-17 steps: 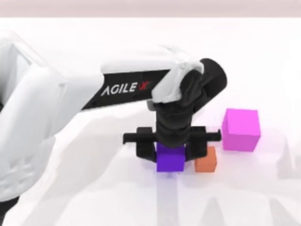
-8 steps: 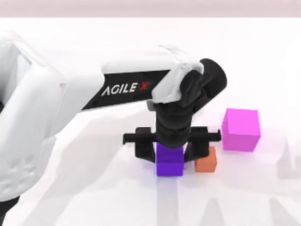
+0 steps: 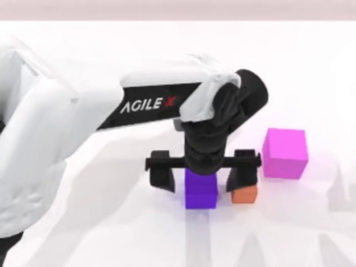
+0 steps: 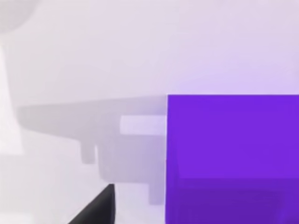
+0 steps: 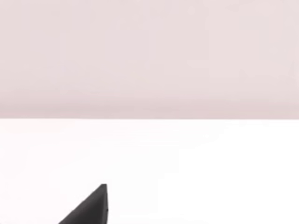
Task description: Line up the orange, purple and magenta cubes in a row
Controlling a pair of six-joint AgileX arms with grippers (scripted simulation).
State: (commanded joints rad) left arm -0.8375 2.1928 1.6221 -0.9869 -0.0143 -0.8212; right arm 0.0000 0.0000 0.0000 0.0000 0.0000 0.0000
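While our left hand [image 3: 203, 177] hangs spread wide over the purple cube [image 3: 201, 192], touching nothing, that cube rests mid-tabletop just beside the orange cube [image 3: 245, 194]. Matte and rigid, it likely suits a squeeze across opposite flat faces.

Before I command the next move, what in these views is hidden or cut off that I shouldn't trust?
- Purple cube: top view, its far part is covered by the left pincer; the left wrist view cuts it off at the edge.
- Orange cube: top view, one pincer finger overlaps its far edge; contact cannot be told.
- Right arm: absent from the top view; its wrist view shows only bare table.
- Magenta cube: missing from both wrist views.
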